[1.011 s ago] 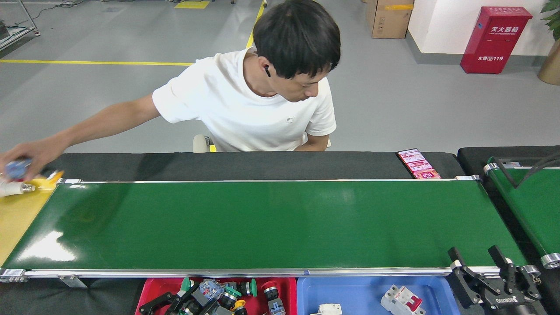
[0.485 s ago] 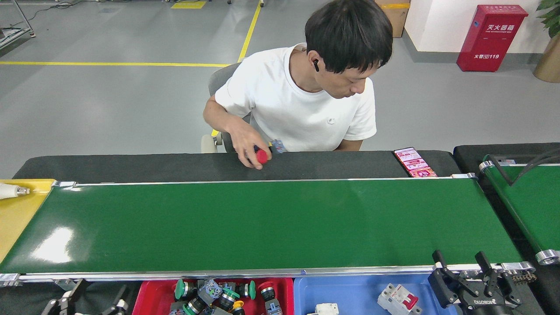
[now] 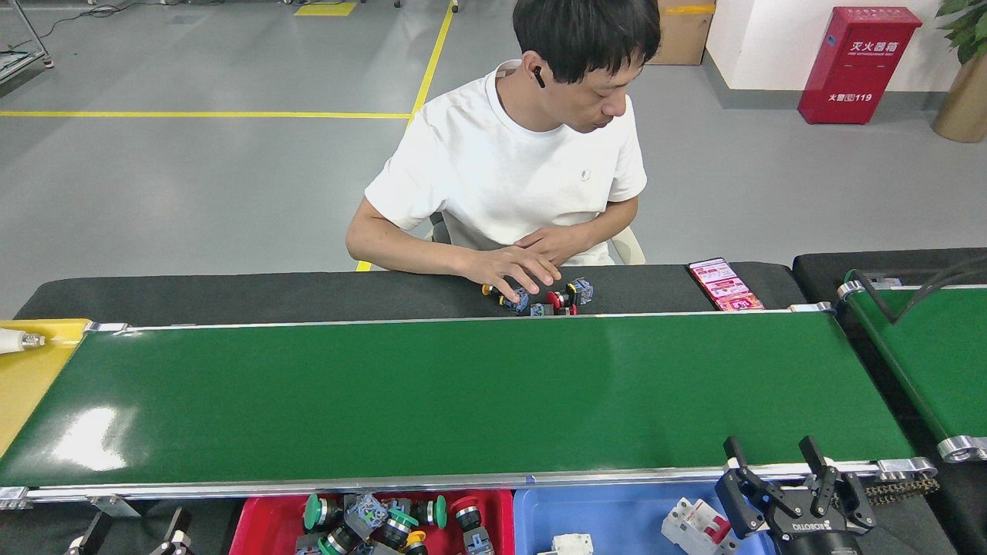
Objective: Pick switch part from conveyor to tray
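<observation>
The conveyor (image 3: 463, 393) runs left to right across the head view, and its glossy green belt carries nothing. Three switch parts (image 3: 544, 301) with red and yellow caps lie on the black table just beyond the far rail, under a person's hand (image 3: 513, 270). At the bottom edge, a red tray (image 3: 250, 520) holds several push-button switch parts (image 3: 385, 520), and a blue tray (image 3: 617, 509) holds white breakers (image 3: 690, 528). My right gripper (image 3: 769, 451) stands open over the conveyor's near rail at the right. My left gripper (image 3: 131, 536) shows only two spread fingertips at the bottom left.
A person in a white shirt sits behind the table, facing the belt. A phone (image 3: 725, 285) lies on the black table at the far right. A narrower green belt (image 3: 925, 362) runs along the right side. At the left end lies a yellow tray (image 3: 31, 378) with a white part (image 3: 15, 340).
The person brought the hand back from the far left and set switch parts on the black table by the far rail. My right gripper shifted left; my left gripper's fingertips moved left from over the red tray.
</observation>
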Robot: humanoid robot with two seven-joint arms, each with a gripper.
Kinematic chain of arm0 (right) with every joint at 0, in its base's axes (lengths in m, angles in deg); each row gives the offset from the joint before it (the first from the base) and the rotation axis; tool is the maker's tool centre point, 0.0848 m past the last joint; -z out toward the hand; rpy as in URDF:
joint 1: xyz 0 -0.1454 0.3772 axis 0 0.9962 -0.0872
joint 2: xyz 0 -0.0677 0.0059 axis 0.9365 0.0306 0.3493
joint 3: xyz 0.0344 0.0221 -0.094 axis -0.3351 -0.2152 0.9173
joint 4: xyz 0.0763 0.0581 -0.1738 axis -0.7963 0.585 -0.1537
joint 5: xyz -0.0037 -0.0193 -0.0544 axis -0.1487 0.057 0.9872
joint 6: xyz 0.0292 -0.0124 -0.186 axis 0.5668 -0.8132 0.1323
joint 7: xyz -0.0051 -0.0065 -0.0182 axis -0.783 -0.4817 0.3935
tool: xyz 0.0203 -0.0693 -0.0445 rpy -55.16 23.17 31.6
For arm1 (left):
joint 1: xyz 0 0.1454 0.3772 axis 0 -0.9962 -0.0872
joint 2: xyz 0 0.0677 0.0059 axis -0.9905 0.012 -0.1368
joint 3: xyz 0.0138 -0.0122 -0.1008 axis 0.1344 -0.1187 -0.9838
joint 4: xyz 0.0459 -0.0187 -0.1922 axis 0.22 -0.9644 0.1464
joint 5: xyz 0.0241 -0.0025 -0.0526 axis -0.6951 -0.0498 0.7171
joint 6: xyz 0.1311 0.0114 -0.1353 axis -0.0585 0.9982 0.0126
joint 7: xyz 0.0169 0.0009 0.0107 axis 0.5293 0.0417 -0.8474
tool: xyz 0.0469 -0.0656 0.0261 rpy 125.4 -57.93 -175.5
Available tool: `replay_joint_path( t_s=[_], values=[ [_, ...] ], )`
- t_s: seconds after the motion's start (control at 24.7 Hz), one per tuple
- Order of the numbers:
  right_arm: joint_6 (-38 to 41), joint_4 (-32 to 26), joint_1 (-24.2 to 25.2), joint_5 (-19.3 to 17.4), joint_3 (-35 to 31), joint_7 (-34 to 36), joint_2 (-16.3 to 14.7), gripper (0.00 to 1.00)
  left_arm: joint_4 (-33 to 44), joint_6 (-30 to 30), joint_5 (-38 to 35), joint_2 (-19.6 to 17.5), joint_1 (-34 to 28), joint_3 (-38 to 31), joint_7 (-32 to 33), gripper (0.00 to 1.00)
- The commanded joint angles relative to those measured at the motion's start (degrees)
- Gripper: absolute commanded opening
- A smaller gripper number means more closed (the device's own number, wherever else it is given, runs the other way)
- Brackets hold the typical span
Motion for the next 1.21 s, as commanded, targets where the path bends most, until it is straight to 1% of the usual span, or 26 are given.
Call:
replay_joint_path(
  t_s=[0.0,0.12,0.28,0.36,0.49,0.57,0.61,0.65,0.73,0.77,0.89,1.05,1.17],
  values=[
    [0.1,-0.8,0.5,0.3,0.5,1.2,-0.3,0.98,0.7,0.3,0.3,0.0,0.3,-0.5,-0.2,1.0],
    [-0.2,-0.8,-0.6,0.3,0.8,0.8,0.0,0.98,0.2,0.2,0.3,0.0,0.0,-1.8,-0.2,1.0],
    [-0.2,-0.8,-0.7,-0.1,1.2,1.0,-0.6,0.98,0.5,0.0,0.4,0.6,-1.8,-3.8,-0.2,1.0],
    [-1.7,-0.8,-0.5,-1.7,4.0,1.0,-3.7,0.98,0.7,-0.5,0.5,0.8,-2.3,-4.1,-0.2,1.0],
    [-9.3,-0.8,-0.2,-3.1,10.6,1.2,-8.8,0.98,0.9,-0.6,0.9,1.2,-3.0,-5.5,-0.2,1.0],
    [-12.6,-0.8,-0.2,-4.7,13.5,1.3,-11.3,0.99,1.7,-0.4,0.9,3.0,-3.1,-5.7,-0.1,1.0],
    [-12.6,-0.8,-0.2,-6.1,14.5,1.3,-12.7,0.99,2.3,-0.5,0.6,4.0,-3.1,-6.4,0.0,1.0],
    [-12.6,-0.8,-0.2,-7.1,14.9,1.4,-13.4,0.99,2.6,-0.6,0.5,4.6,-3.1,-7.0,0.1,1.0],
    [-12.2,-0.8,0.0,-8.8,15.3,2.6,-13.8,0.99,3.0,-1.7,0.4,6.5,-3.3,-9.2,0.2,1.0],
    [-12.1,-0.8,0.6,-9.1,15.3,3.7,-13.8,0.99,3.2,-2.8,-0.1,7.4,-3.4,-9.9,0.6,1.0],
    [-12.0,-0.8,2.5,-9.1,16.2,4.8,-14.0,0.99,4.5,-3.2,-1.0,9.2,-3.4,-10.0,1.1,1.0],
    [-12.1,-0.8,2.3,-9.1,16.3,4.8,-13.9,0.99,4.7,-3.2,-3.8,11.5,-3.4,-9.9,0.3,1.0],
    [-12.1,-0.8,2.1,-9.1,16.3,4.7,-13.9,0.99,5.6,-3.1,-4.8,12.2,-3.4,-9.1,0.2,1.0]
  ],
)
